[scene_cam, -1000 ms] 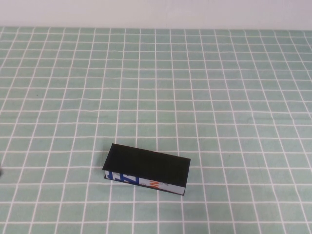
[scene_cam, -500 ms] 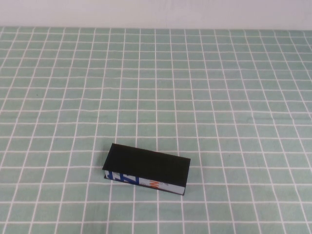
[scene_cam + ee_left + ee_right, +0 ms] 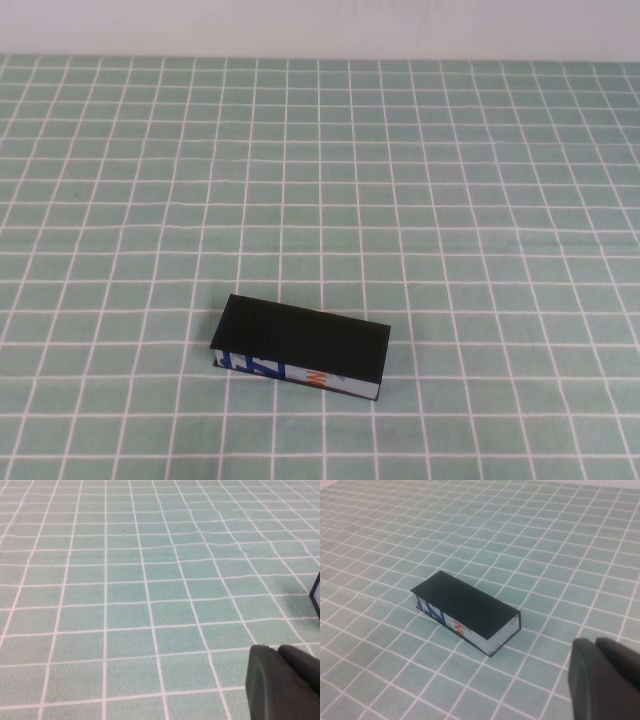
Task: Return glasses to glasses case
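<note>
The glasses case [image 3: 300, 345] lies on the green checked cloth near the front, left of the middle, with its black lid closed and its white front edge with blue and orange markings toward me. It also shows in the right wrist view [image 3: 465, 612], and one corner shows in the left wrist view [image 3: 316, 592]. The glasses are hidden. My left gripper [image 3: 274, 649] is shut and empty, low over the cloth to the left of the case. My right gripper [image 3: 594, 642] is shut and empty, on the near right of the case. Neither gripper shows in the high view.
The green cloth with a white grid [image 3: 400, 180] covers the whole table up to a pale wall [image 3: 320, 25] at the back. Nothing else lies on it.
A small dark bit at the left edge of the high view one second ago has gone out of view. The case has not moved.
</note>
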Robot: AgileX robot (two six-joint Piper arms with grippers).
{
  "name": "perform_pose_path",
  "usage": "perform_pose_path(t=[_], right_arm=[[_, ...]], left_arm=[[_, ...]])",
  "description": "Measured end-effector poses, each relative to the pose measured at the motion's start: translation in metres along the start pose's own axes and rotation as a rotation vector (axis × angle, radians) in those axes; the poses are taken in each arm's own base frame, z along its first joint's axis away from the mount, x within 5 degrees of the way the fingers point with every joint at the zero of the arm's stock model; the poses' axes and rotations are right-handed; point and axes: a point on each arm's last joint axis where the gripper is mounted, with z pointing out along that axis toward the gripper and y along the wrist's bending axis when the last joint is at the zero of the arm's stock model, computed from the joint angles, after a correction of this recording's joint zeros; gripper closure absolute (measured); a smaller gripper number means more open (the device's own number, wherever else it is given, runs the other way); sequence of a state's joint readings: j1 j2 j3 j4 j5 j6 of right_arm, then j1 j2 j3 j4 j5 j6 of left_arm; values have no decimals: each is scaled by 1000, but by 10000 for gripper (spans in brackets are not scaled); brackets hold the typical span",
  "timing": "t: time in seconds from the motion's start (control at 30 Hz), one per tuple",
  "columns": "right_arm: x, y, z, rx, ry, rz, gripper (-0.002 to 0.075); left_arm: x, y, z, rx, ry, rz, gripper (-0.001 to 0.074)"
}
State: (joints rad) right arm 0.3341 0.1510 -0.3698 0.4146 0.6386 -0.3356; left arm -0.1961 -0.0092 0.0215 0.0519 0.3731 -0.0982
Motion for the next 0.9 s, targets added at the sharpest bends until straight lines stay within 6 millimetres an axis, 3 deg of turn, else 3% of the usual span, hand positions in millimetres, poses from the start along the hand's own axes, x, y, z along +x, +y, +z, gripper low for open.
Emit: perform_pose_path(t=[0.7,0.9], right_arm=[[2,0,-4,11,-23,-4,740],[1,-5,-13,175,-108,-70,740]], left_arm=[[0,0,0,0,-2,-2,737],[0,0,0,0,-2,-2,737]])
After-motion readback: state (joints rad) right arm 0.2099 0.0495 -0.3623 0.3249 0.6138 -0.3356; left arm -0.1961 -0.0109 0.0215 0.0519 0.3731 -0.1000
